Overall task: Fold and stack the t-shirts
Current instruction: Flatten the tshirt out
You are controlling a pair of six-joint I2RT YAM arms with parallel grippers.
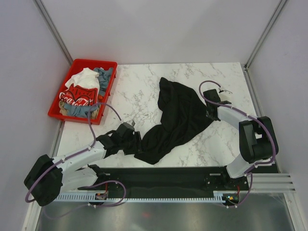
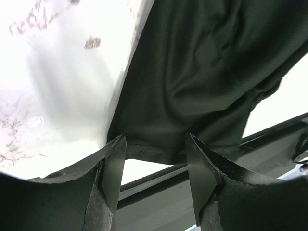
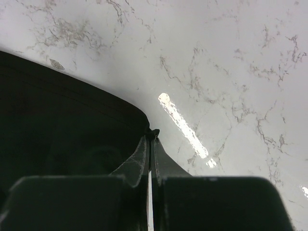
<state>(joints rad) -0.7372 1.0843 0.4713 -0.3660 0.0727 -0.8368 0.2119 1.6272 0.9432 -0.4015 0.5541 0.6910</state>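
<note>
A plain black t-shirt (image 1: 178, 115) lies crumpled in a diagonal strip on the marble table (image 1: 139, 91). My left gripper (image 1: 136, 142) is open at the shirt's lower left end. In the left wrist view the shirt's hem (image 2: 154, 151) lies just ahead of my open left gripper (image 2: 156, 149), and nothing is between the fingers. My right gripper (image 1: 211, 114) is shut on the shirt's right edge. In the right wrist view the right gripper (image 3: 151, 139) pinches a small tuft of the black cloth (image 3: 57, 125) low over the table.
A red plastic bin (image 1: 96, 61) stands at the back left. It holds a white tee (image 1: 84, 78), a red Coca-Cola tee (image 1: 77, 96) and a grey-blue tee (image 1: 104, 74). A black rail (image 1: 168, 174) runs along the near table edge. Walls close in both sides.
</note>
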